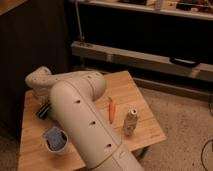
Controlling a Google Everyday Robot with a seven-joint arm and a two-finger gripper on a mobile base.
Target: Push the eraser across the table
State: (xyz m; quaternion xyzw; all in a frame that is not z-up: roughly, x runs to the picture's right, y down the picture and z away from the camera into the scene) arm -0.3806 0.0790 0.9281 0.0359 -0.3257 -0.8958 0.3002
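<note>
Arm (85, 125) rises from the near edge, bends at the elbow over the table (131, 87) and reaches left, wrist turned down; gripper hidden behind the arm at left side of the table, fingers closed, nothing seen held; eraser (43, 111) lies flat on the left side just beside the arm; sponge in cup (55, 140) near left, orange stick (112, 110) and small bottle (130, 122) to the right

The eraser (43, 111) lies left on the table (131, 89), gripper there too (behind arm (80, 115)).
</note>
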